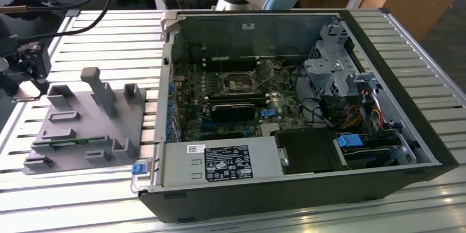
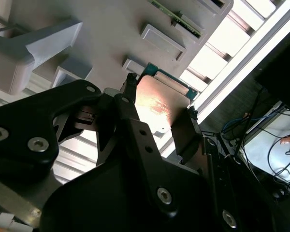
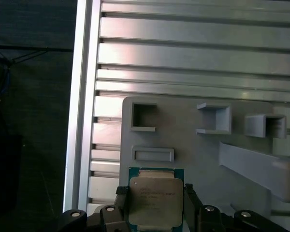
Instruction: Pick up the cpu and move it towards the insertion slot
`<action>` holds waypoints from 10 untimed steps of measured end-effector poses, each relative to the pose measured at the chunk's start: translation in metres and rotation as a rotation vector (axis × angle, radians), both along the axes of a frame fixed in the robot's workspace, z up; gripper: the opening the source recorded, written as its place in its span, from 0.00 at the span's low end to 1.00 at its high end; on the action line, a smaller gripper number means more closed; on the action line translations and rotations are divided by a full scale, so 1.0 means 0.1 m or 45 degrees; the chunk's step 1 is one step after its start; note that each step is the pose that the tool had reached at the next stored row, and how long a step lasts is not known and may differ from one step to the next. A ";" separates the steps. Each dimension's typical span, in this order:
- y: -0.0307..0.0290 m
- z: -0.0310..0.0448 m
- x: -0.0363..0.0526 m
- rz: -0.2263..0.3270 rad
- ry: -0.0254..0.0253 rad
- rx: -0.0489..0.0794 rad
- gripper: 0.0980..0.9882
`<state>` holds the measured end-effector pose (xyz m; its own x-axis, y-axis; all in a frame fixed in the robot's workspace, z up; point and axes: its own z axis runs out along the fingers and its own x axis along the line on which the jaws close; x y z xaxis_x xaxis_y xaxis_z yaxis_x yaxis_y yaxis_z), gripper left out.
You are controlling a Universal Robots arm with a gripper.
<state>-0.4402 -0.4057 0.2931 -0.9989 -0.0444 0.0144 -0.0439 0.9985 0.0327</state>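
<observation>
Item: cpu [image 3: 155, 205], likely light, stiff, fragile; handles best by opposite rim edges. The gripper [image 3: 156, 210] sits wide, clamping those edges above the grey fixture [image 3: 193, 162].

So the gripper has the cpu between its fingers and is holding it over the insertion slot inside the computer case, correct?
Wrong place. The gripper has the cpu between its fingers, but over the grey fixture on the slatted table, as the first wrist view shows; the insertion slot lies apart, inside the computer case.
</observation>
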 end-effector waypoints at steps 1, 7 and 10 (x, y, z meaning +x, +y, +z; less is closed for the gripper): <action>0.000 0.006 0.000 0.000 0.0001 0.000 0.50; 0.002 0.042 0.000 0.000 -0.0001 0.000 0.50; 0.003 0.061 0.000 0.000 0.0000 0.000 0.50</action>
